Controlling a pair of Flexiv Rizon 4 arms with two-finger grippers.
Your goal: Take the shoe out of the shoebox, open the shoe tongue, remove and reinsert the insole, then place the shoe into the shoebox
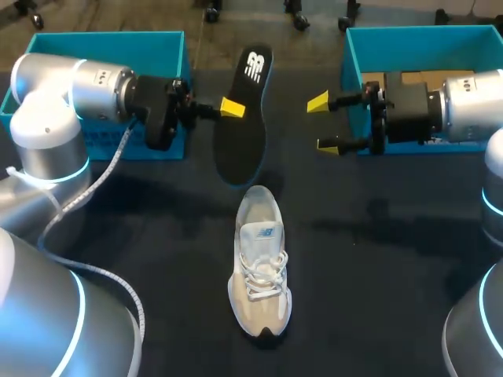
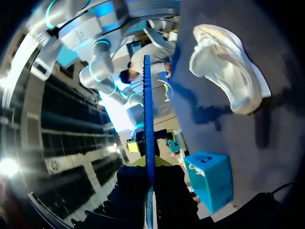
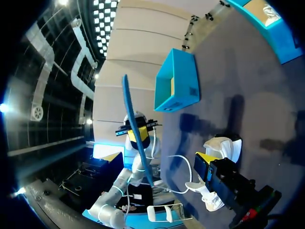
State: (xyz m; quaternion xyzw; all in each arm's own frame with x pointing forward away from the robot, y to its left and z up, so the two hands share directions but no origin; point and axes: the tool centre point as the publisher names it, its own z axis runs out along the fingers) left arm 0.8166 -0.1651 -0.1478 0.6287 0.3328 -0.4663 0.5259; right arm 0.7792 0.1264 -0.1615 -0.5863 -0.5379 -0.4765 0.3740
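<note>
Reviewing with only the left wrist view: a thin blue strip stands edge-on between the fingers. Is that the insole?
Observer: Yes. The head view shows its black face: the left gripper holds the insole in the air, beyond the shoe.
Operator: And the other arm? Hard to read here.
Observer: The right gripper is open, beside the insole, not touching it.
Operator: I see one teal box. Any other?
Observer: A second teal box stands behind the left arm.
</note>
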